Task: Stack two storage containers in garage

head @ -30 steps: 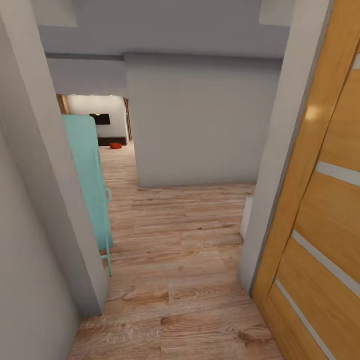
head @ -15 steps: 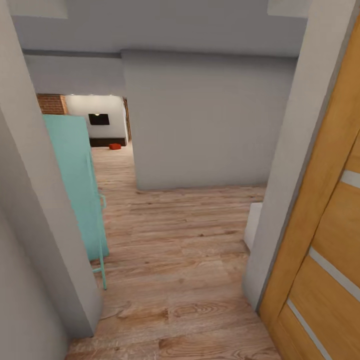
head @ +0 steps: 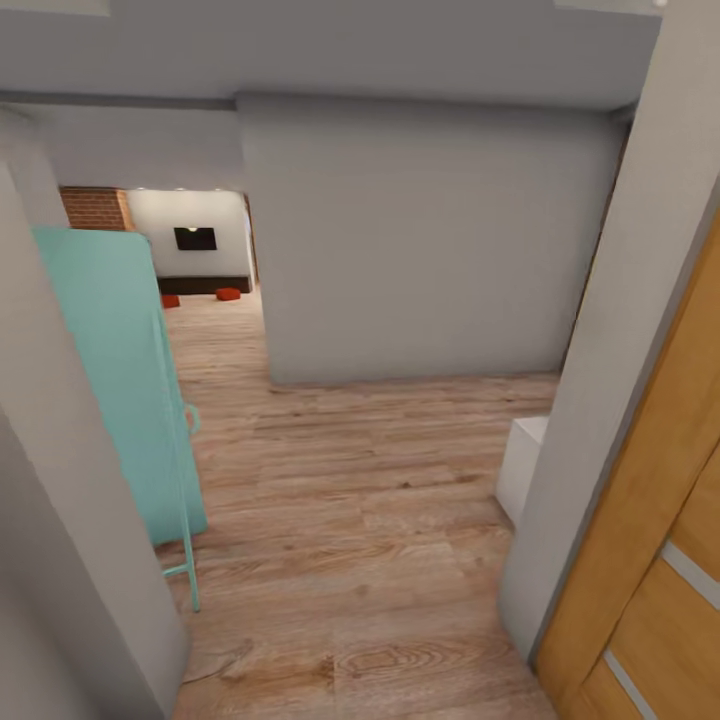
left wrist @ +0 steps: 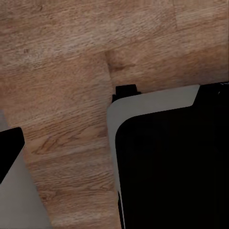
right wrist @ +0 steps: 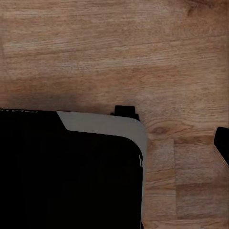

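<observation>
Far down the hallway, in the head view, the living room opens up with its brick chimney [head: 95, 207], black wall TV [head: 195, 238] and low dark cabinet [head: 205, 284]. Two small orange-red storage containers lie on the wood floor in front of that cabinet, one [head: 228, 294] to the right and one [head: 170, 300] to the left, partly cut off by a teal panel. Both wrist views look down on wood planks and on the black-and-grey body of my base [left wrist: 167, 162] [right wrist: 67, 167].
A tall teal panel on thin legs [head: 120, 390] stands along the left wall. A grey wall corner [head: 70, 520] is close on the left, an orange wooden door [head: 660, 520] and grey jamb on the right. A white box [head: 525, 465] sits by the jamb.
The camera has moved forward through the doorway. The near walls and orange door slid outward, more of the brick chimney shows, and a second orange-red container has come into sight.
</observation>
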Tool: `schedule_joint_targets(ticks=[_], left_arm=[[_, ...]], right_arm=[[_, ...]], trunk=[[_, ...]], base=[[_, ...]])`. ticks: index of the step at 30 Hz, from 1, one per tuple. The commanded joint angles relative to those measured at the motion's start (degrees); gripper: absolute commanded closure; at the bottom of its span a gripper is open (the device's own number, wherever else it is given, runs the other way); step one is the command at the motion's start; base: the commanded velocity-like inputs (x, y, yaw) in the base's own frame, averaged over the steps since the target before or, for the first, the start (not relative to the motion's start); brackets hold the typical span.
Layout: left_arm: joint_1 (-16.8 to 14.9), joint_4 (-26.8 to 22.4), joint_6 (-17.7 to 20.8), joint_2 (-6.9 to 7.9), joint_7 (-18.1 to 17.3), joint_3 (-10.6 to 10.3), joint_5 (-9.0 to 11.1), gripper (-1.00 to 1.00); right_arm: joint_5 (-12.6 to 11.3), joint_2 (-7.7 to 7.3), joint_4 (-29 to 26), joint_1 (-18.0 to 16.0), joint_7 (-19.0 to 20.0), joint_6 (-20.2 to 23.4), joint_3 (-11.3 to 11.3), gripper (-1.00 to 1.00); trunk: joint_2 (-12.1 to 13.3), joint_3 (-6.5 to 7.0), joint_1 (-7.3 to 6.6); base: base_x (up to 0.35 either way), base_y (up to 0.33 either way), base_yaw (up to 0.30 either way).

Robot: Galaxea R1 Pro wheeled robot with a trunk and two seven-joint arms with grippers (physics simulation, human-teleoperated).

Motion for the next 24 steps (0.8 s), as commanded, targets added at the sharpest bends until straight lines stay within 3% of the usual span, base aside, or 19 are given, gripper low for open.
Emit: schedule_joint_targets(ticks=[1, 17, 24], left_arm=[[-0.02, -0.06, 0.04, 0.02, -0.12, -0.05, -0.57, -1.00], [-0.02, -0.06, 0.04, 0.01, -0.12, -0.05, -0.57, -1.00], [-0.02, -0.06, 0.04, 0.01, -0.12, -0.05, -0.57, -1.00]], right_arm=[[0.06, -0.02, 0.05, -0.04, 0.18, -0.19, 0.00, -1.00], [0.06, -0.02, 0.05, -0.04, 0.18, -0.19, 0.00, -1.00], [0.06, -0.02, 0.05, -0.04, 0.18, -0.19, 0.00, -1.00]], trunk=[[-0.04, -0.07, 0.04], [-0.04, -0.07, 0.04], [-0.04, -0.07, 0.04]], base=[[0.346, 0.000, 0.000], [0.346, 0.000, 0.000], [0.346, 0.000, 0.126]])
